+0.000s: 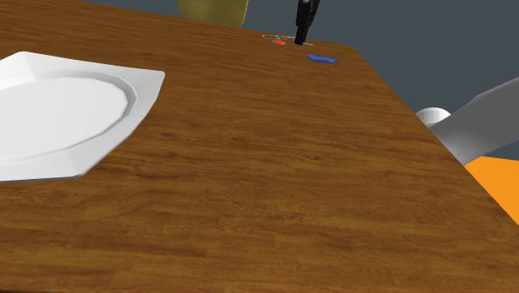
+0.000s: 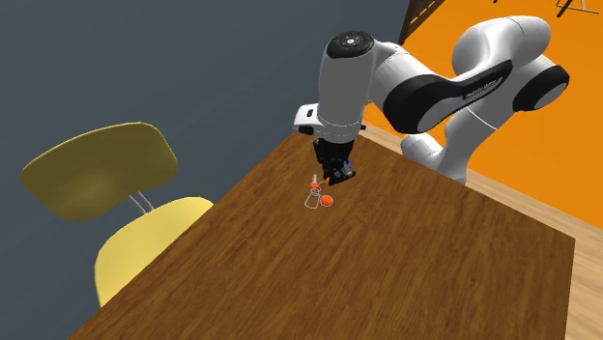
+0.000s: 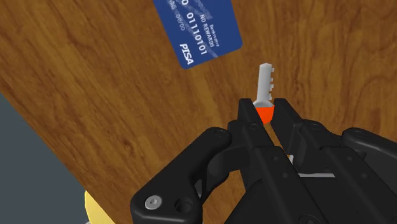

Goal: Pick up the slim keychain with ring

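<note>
While the gripper point(image 3: 264, 112) clasps the keychain point(image 3: 265, 79), the wooden table point(image 1: 249, 183) stands near a dark grey wall point(image 2: 193, 58).

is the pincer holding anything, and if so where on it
Yes. The pincer is shut on the keychain, clasping the orange head of its key, and the grey blade sticks out ahead of it.

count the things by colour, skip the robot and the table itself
white: 1, the plate
blue: 1, the card
orange and silver: 1, the keychain, clasped in the gripper
yellow: 1, the chair
total: 4
</note>
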Controlling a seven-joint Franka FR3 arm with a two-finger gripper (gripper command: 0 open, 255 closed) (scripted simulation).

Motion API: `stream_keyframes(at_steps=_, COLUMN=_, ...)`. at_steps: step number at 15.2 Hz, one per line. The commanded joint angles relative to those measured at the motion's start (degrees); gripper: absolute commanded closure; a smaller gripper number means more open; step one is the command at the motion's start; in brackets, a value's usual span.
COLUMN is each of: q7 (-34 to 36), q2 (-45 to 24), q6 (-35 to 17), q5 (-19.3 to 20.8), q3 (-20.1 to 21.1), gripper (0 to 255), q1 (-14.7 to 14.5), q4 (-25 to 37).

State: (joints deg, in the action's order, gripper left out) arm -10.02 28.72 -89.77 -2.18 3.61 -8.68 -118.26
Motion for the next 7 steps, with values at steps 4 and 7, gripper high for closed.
stream_keyframes(at_steps=4, q7=0.02, q2=-1.21, q6=3.74, q5=0.11, q3=-0.09, gripper=255, q1=0.07, q4=4.92)
stream_keyframes(at_steps=7, q7=0.05, q2=-1.52, q6=4.60, q5=0.13, q3=-0.10, gripper=255, q1=0.08, q4=6.09)
